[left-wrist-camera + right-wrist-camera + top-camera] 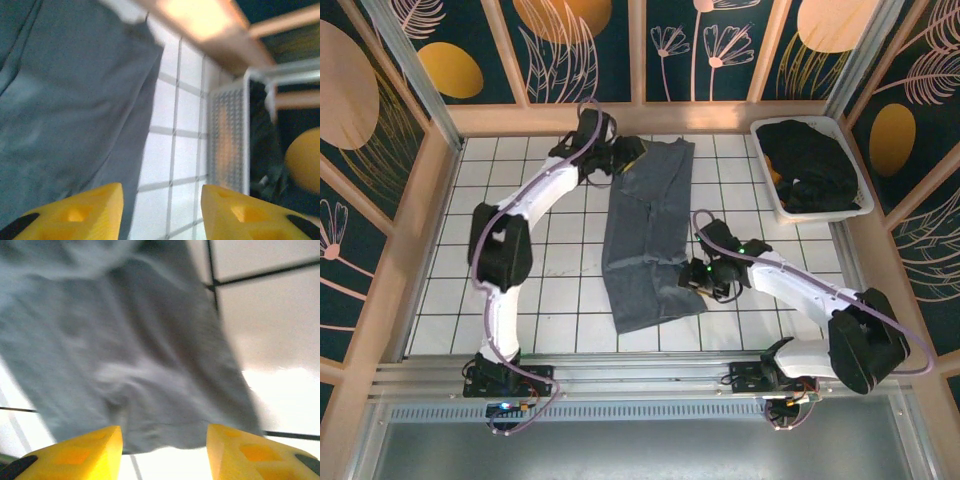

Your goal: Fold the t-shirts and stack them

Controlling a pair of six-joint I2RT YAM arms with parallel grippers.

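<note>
A slate blue-grey t-shirt (648, 235) lies folded into a long strip down the middle of the white tiled table (560, 270). My left gripper (632, 152) hovers at the strip's far left corner, open, with only tile and the fabric edge (75, 100) between its yellow fingers (85, 212). My right gripper (692, 280) sits at the strip's near right edge, open, its fingers (250, 452) apart just short of the shirt's hem (165, 405). Black t-shirts (810, 165) lie piled in the white bin (763, 185).
The white bin (230, 135) stands at the back right corner, close to the wooden frame (650, 118) round the table. Bare tiles lie left of the shirt and between the shirt and the bin.
</note>
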